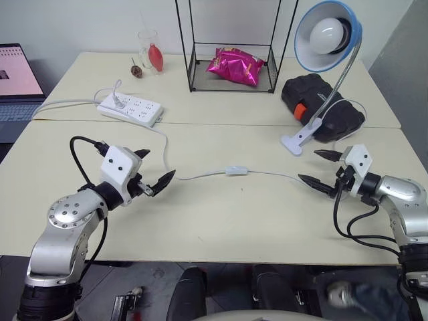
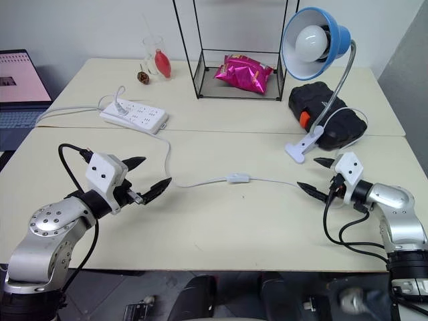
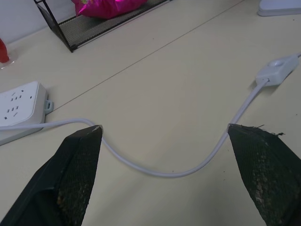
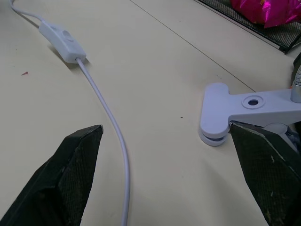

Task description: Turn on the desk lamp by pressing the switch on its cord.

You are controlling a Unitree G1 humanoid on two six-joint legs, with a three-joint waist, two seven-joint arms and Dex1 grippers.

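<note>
The desk lamp [image 1: 328,35] with its blue shade and unlit white bulb stands at the back right, its gooseneck curving down to a white clamp base [image 1: 297,142]. Its thin white cord [image 1: 194,175] runs across the middle of the table. The small white switch [image 1: 236,170] lies on that cord at the table's centre, also seen as the switch [image 4: 63,42] and the switch [image 3: 276,69]. My left gripper [image 1: 152,169] hovers open left of the switch, over the cord. My right gripper [image 1: 321,170] is open to the switch's right, beside the clamp.
A white power strip [image 1: 130,109] lies at the back left. A black wire rack [image 1: 231,67] holds a pink bag [image 1: 234,65]. A black case [image 1: 321,107] sits behind the clamp. A glass [image 1: 151,52] stands far back, a laptop [image 1: 17,83] at the left edge.
</note>
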